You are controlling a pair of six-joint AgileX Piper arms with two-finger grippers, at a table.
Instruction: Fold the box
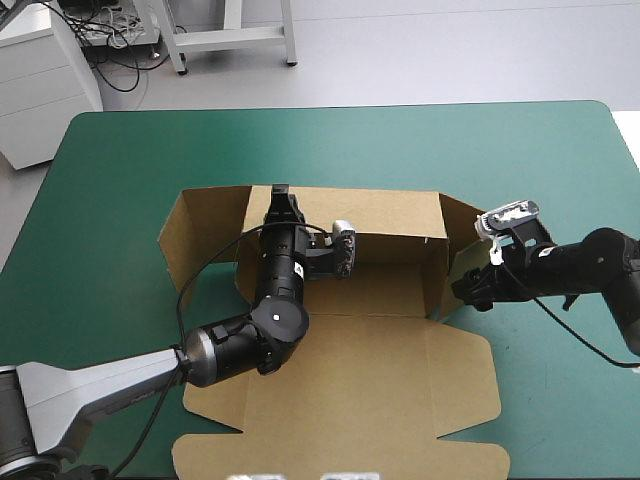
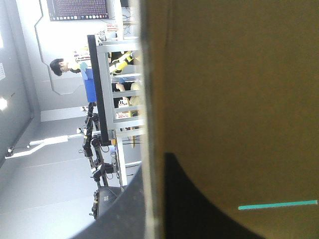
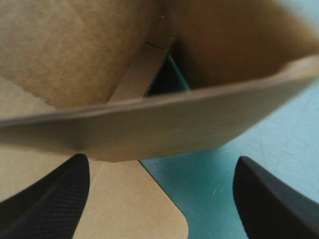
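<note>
Nearest to the robot, the lid [image 1: 400, 380] of the brown box [image 1: 385, 290] lies flat on the teal-green desk [image 1: 110, 180], and its near edge is partly cut off at the bottom of the high view. The box is in the middle of the desk, as an open tray that faces upward. The long axis of the tray runs from left to right, along the far edge of the desk, and the lid points toward the near edge. The left arm [image 1: 270, 330] crosses the left part of the tray, so the floor and the corner under it are hidden. The left end effector [image 1: 283, 200] is at the top edge of the raised far wall [image 1: 390, 215]. In the left wrist view the board fills most of the sight and stands between its two black fingers [image 2: 199, 209] – they pinch the wall, one on each side, and the tip of the outer one is hidden behind the edge of the board. The left flap [image 1: 195, 235] leans outward, and the right wall [image 1: 437, 265] stands upright. Beyond the right wall an outer flap [image 1: 462, 225] rises, and the right end effector [image 1: 468, 290] is just beside it. In the high view its fingers are hard to make out under the wrist, but in the right wrist view they [image 3: 50, 199] stand spread apart – the blurred edge of the flap runs across ahead of them. Whether they touch the board I cannot tell.
</note>
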